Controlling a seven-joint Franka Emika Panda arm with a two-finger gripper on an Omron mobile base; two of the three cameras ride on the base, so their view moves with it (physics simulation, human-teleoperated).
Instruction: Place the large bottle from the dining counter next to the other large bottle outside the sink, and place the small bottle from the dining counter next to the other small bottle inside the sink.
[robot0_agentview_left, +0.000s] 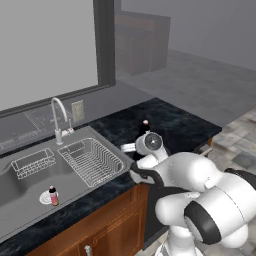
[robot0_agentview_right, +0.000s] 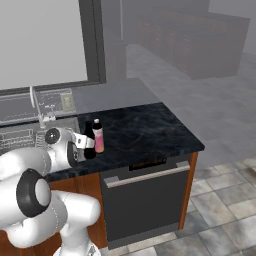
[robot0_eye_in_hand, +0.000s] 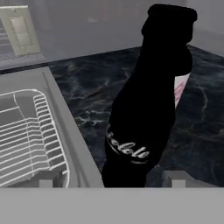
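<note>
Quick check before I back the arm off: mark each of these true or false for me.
1. The tall near-black bottle stands upright on the black grey-veined stone counter. True.
2. The gripper is clamped on that bottle. False: the jaws stand open on either side of it, with a gap at one finger.
3. A bottle with a pink-white label stands close beside the near-black one. True.
4. The tiny brown red-labelled bottle lies in the wire basket. False: it stands upright on the floor of the grey steel sink, apart from the basket.
</note>
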